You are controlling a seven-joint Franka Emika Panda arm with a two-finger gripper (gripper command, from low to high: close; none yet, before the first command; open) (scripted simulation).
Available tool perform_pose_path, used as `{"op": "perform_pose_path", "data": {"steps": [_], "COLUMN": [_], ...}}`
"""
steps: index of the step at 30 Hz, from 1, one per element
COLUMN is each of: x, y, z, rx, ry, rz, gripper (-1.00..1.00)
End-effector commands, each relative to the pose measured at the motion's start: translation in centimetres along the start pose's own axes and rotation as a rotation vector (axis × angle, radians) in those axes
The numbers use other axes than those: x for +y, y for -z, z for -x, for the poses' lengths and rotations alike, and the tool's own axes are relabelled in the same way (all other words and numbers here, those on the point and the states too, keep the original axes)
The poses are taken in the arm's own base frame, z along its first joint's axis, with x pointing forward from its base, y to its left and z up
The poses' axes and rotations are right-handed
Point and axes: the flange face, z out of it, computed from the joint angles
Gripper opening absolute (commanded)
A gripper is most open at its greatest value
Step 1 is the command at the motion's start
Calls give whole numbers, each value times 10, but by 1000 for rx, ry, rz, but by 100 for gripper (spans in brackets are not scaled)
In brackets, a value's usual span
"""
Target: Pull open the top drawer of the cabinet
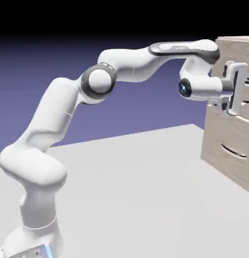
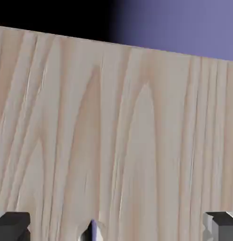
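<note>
top drawer (image 2: 118, 141) front blocking end effector (image 2: 116, 230)

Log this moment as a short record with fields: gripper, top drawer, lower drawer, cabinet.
gripper: gripper at the top drawer front, fingers spread wide in the hand view
top drawer: top drawer fills the hand view as wood grain; its handle is not clearly visible
lower drawer: lower drawer looks flush, dark curved handle showing, untouched
cabinet: cabinet stands at the exterior view's right edge on the table

The cabinet (image 1: 228, 136) is light beige wood-grain; ahead of the grey fingertips (image 2: 12, 225), the streaked panel is probably the top drawer (image 2: 123, 141).
</note>
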Motion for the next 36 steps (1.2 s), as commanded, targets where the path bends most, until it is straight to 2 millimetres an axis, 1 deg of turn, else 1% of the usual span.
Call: {"op": "perform_pose_path", "data": {"steps": [1, 5, 6, 20, 28, 36], "x": [8, 44, 48, 41, 40, 45], "y": [-3, -12, -12, -37, -50, -60], "z": [9, 45, 49, 41, 45, 52], "rx": [-16, -85, -92, -74, -73, -87], "ry": [-13, -66, -71, -54, -56, -67], "rz": [-4, -9, -9, 14, 8, -5], "gripper": [0, 0, 0, 0, 0, 0]}}
